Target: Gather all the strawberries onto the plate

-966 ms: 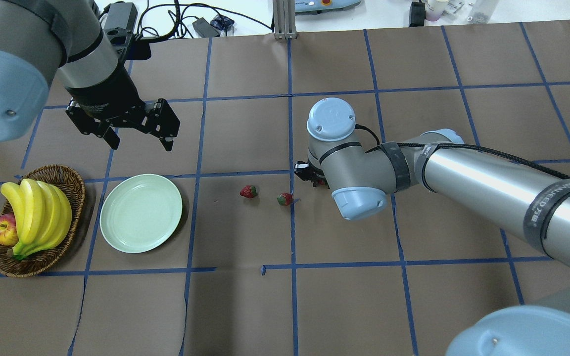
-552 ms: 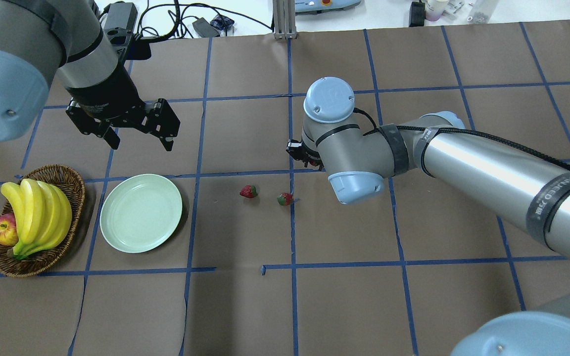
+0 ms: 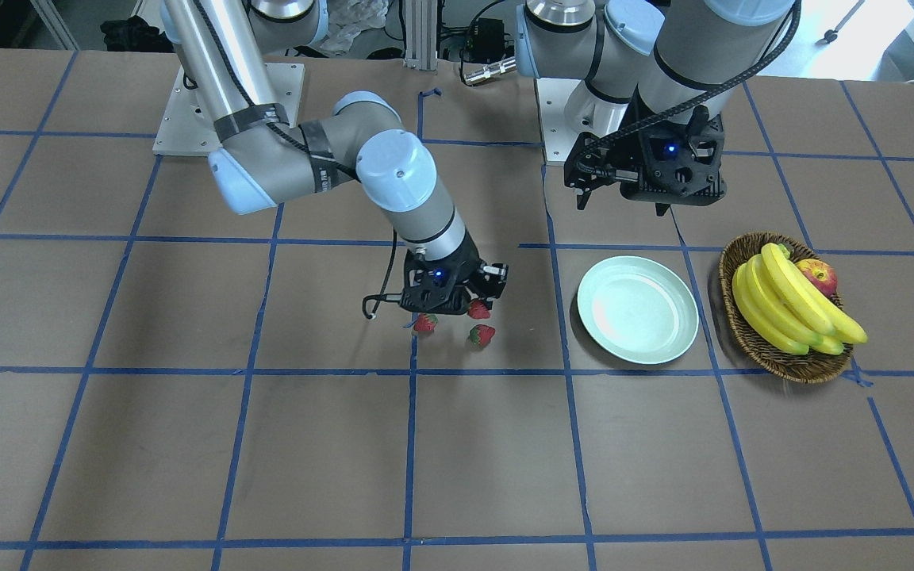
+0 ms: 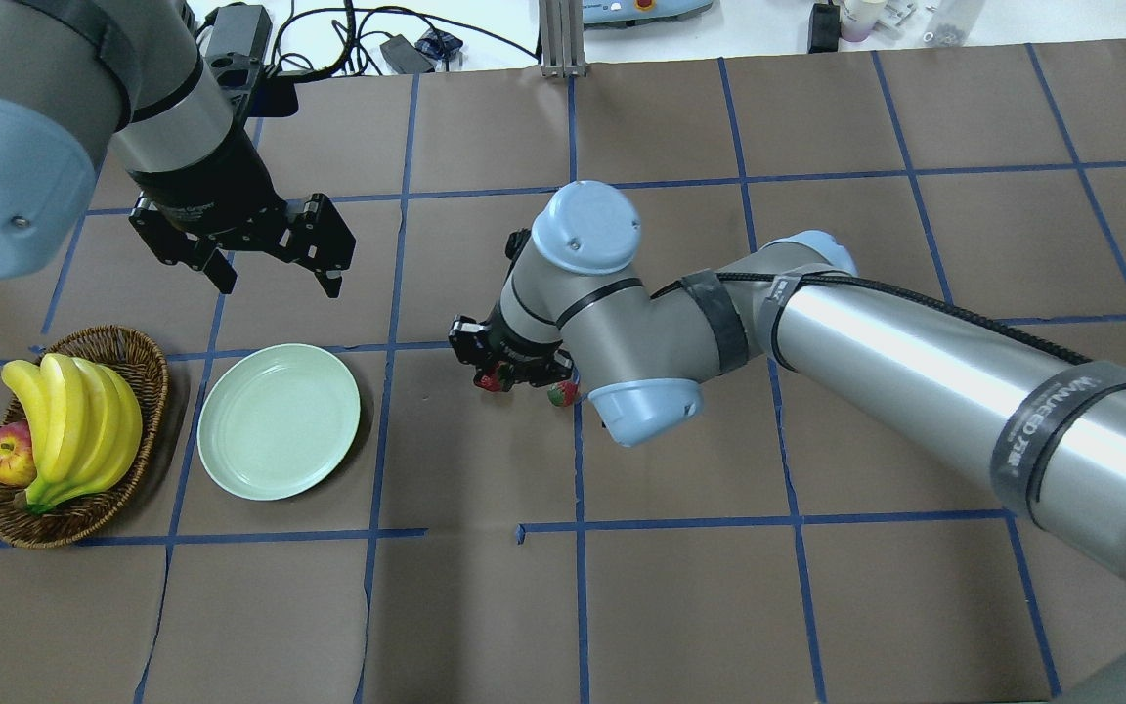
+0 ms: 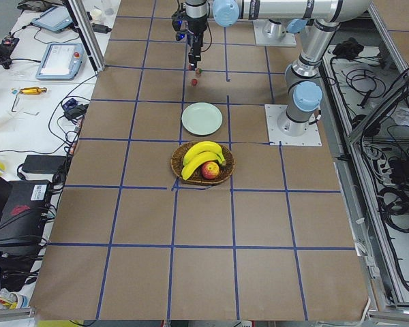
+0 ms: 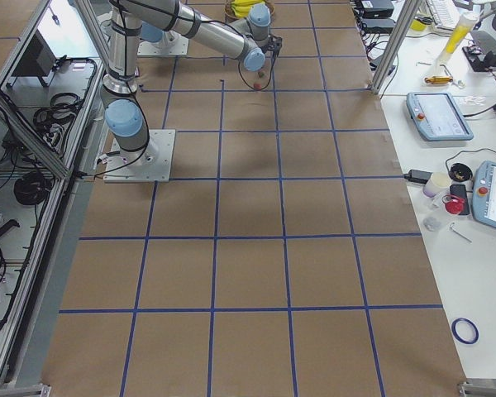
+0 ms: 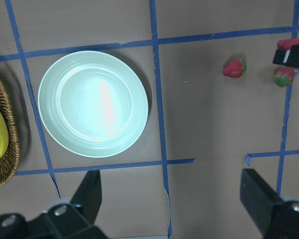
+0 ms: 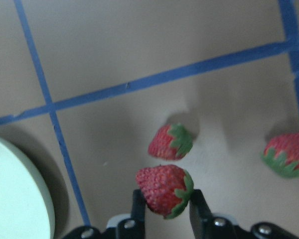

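My right gripper (image 8: 164, 199) is shut on one strawberry (image 8: 164, 191) and holds it a little above the table; the gripper also shows from the front (image 3: 474, 305). Two more strawberries lie on the brown paper just below it, one nearer the plate (image 8: 170, 142) (image 3: 481, 335) and one farther (image 8: 284, 154) (image 3: 425, 323) (image 4: 563, 394). The pale green plate (image 4: 279, 421) (image 3: 637, 309) is empty, to the left of the gripper in the overhead view. My left gripper (image 4: 280, 282) is open and empty, hovering beyond the plate.
A brown wicker basket (image 4: 128, 354) with bananas (image 4: 74, 420) and an apple (image 4: 8, 456) stands just left of the plate. The right arm's forearm (image 4: 915, 362) stretches across the right half of the table. Blue tape lines grid the paper.
My right gripper has moved left toward the plate with the strawberry in it, from right of the two lying strawberries to above them. The left arm has not moved.
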Robot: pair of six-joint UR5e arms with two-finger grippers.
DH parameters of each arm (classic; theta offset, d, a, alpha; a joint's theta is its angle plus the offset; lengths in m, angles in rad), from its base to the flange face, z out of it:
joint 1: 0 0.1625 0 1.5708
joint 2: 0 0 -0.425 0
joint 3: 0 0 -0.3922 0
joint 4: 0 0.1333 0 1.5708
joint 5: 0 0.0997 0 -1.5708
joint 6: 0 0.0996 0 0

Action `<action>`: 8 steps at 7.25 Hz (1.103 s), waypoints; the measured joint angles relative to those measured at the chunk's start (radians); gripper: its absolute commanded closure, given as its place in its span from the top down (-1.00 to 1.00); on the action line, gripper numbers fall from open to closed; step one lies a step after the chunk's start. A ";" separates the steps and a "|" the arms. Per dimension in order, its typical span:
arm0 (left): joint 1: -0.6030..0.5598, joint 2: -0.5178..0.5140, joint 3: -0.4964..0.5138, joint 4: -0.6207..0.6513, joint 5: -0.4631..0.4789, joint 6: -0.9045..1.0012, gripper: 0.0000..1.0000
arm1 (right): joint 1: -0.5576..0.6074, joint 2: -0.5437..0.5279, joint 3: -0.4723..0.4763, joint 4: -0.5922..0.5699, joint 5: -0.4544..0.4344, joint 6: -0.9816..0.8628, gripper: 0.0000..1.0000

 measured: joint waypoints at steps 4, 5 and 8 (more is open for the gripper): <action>0.000 0.000 -0.001 0.000 -0.001 0.000 1.00 | 0.093 0.049 0.008 0.041 -0.056 0.007 1.00; 0.000 0.001 -0.001 0.000 -0.001 0.000 1.00 | 0.095 0.042 0.008 0.039 -0.100 0.006 1.00; 0.000 0.003 -0.001 0.000 0.001 0.001 1.00 | 0.014 -0.061 0.009 0.106 -0.252 -0.090 1.00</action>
